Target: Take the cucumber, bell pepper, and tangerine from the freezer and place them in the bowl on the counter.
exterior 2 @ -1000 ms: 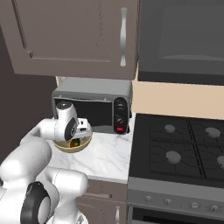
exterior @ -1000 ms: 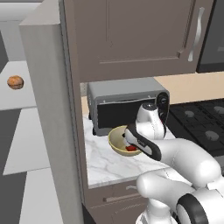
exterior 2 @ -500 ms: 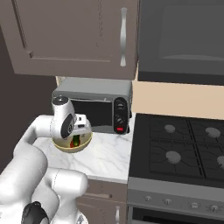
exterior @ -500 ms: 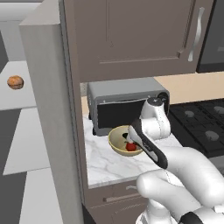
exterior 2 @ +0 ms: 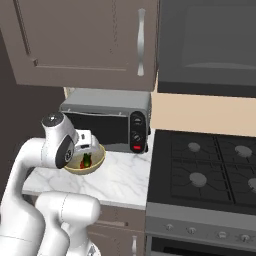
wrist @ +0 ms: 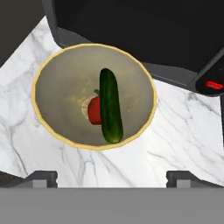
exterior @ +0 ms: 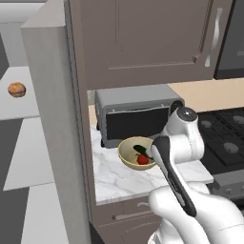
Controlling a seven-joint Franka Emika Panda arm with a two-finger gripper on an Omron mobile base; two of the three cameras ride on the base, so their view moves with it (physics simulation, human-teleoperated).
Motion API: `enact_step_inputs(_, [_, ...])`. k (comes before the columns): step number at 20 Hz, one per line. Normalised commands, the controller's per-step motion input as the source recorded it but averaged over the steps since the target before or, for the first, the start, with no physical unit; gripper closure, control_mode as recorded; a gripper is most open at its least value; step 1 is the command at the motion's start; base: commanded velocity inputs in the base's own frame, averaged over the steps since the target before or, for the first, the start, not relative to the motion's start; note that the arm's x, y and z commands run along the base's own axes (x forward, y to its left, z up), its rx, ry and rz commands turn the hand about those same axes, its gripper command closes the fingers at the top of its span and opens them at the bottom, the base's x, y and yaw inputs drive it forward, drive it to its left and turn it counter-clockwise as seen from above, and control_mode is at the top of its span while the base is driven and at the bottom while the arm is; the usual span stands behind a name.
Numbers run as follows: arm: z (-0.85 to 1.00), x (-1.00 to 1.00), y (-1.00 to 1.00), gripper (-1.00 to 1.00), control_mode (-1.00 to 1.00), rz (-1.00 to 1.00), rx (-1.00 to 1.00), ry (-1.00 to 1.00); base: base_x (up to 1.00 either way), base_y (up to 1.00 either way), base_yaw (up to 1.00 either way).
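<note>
Our claw hangs spread wide and empty above the bowl, its two dark tips at the bottom of the hand view, well apart, with bare marble between them. We see nothing caught in it.

We find the bowl on the white marble worktop, just in front of the grey microwave. Inside the bowl the cucumber lies along the middle, one end up toward the microwave and the other down near the closer rim. The bell pepper sits beside it on the bowl's floor, touching the cucumber's side and partly tucked under it.

From the left base view we see the bowl with the green cucumber and the red bell pepper in it, the white arm crossing in front of its right side. In that same view the tangerine rests alone on a pale shelf of the freezer, far to the left and well apart from the bowl.

From the right base view the wrist covers part of the bowl, which stands on the worktop to the left of the black stove. Brown cupboards hang above the microwave.
</note>
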Motion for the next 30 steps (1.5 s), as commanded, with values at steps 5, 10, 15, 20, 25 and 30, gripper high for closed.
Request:
enact_step_inputs(5, [0.62,-0.54,-0.08,-1.0,-1.0,-0.02,0.01,-0.1,0.0,0.0,0.0])
enact_step_inputs(10, [0.6,-0.61,-0.14,-1.0,-1.0,-0.04,0.05,-0.09,0.0,0.0,0.0])
enact_step_inputs(15, [0.63,-0.55,-0.18,-1.0,-1.0,-0.06,0.08,-0.09,0.0,0.0,0.0])
enact_step_inputs(20, [0.52,-0.54,-0.06,-1.0,-1.0,-0.06,0.04,-0.09,0.0,0.0,0.0])
enact_step_inputs(25, [0.61,-0.4,0.0,-1.0,-1.0,-0.06,0.0,-0.03,0.0,0.0,0.0])
enact_step_inputs(30, [0.43,-0.51,0.0,-1.0,-1.0,-0.07,0.01,0.0,0.0,0.0,0.0])
